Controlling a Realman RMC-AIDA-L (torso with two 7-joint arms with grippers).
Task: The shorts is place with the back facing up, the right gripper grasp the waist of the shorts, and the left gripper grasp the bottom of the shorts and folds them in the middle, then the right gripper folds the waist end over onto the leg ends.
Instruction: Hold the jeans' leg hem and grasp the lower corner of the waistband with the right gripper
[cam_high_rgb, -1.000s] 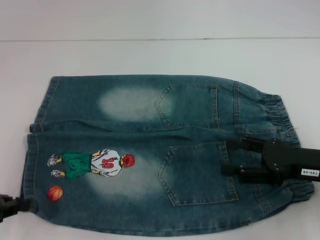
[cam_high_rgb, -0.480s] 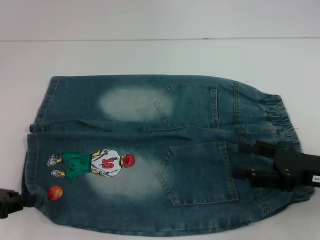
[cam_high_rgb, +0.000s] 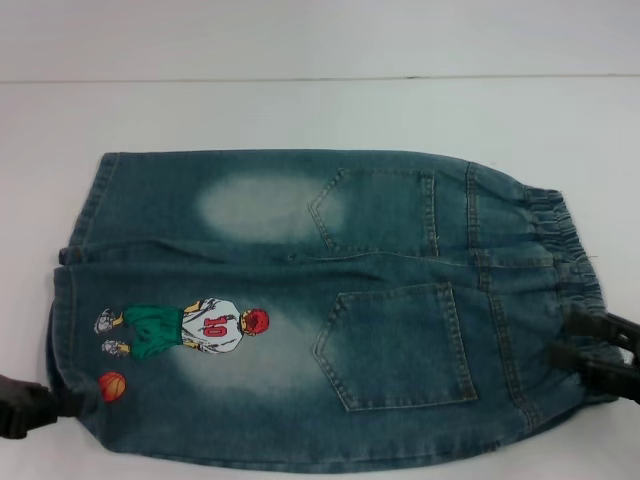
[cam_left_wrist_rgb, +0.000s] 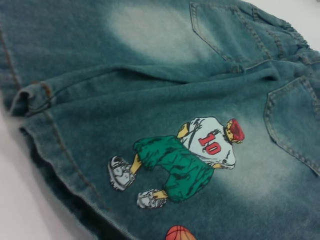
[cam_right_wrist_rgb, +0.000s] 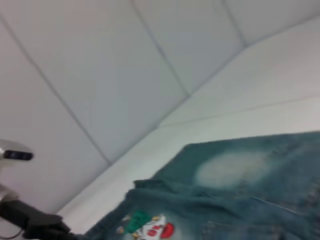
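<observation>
Faded blue-green denim shorts (cam_high_rgb: 300, 310) lie flat, back side up, on a white surface (cam_high_rgb: 320, 110). Their gathered elastic waistband (cam_high_rgb: 560, 240) is toward the robot's right, and the straight leg hems (cam_high_rgb: 70, 300) are toward its left. Two back patch pockets (cam_high_rgb: 395, 345) face up. A cartoon basketball player print (cam_high_rgb: 190, 328) numbered 10 sits near the hem of the nearer leg, with a small orange ball (cam_high_rgb: 112, 386) just beside it.

The right hand (cam_high_rgb: 590, 352) is at the waistband's near corner, its two black fingers spread apart over the denim and gripping nothing. The left hand (cam_high_rgb: 30, 405) sits at the near corner of the leg hem, closed on the denim.
</observation>
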